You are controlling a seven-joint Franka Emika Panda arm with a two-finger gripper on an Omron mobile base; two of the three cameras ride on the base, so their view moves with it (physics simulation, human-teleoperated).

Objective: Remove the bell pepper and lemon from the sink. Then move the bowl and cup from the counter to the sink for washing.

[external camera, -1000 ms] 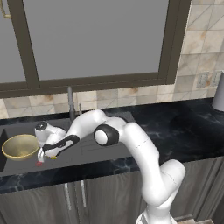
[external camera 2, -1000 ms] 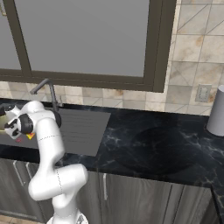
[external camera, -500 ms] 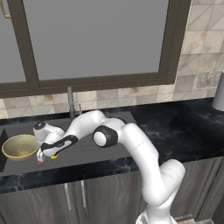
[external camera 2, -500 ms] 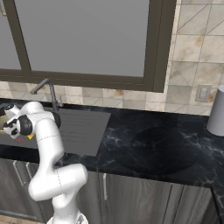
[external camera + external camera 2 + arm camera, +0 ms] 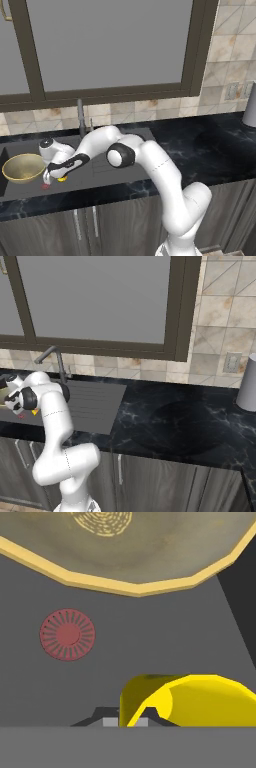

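Already, in the left base view, the wide, shallow, shiny golden-brass bowl [image 5: 23,167] sits inside the dark grey rectangular sink [image 5: 95,179], at its left end. The white arm reaches down into the basin, and its hand [image 5: 49,176] hangs just right of the bowl with a small yellow thing, by its look the cup [image 5: 62,178], right at it. A tiny red spot [image 5: 45,186] lies on the basin floor below; I take it for the drain. No red pepper or lemon is to be made out in the basin, so the fruit step looks done, the bowl is delivered, and the cup seems to be on its last leg.

From the right base view, the glossy black marble-veined table [image 5: 180,426] stretches right of the ribbed drainboard, with a plain grey cylinder [image 5: 247,383] at its far end. The arm's wrist hides the hand; a sliver of yellow shows beside it.

In the hand view, the faceted golden rim of the bowl fills the top, the round slotted pinkish-red drain lies on matte grey, and the smooth bright yellow cup sits between the nearly closed fingers, apparently gripped by its wall.
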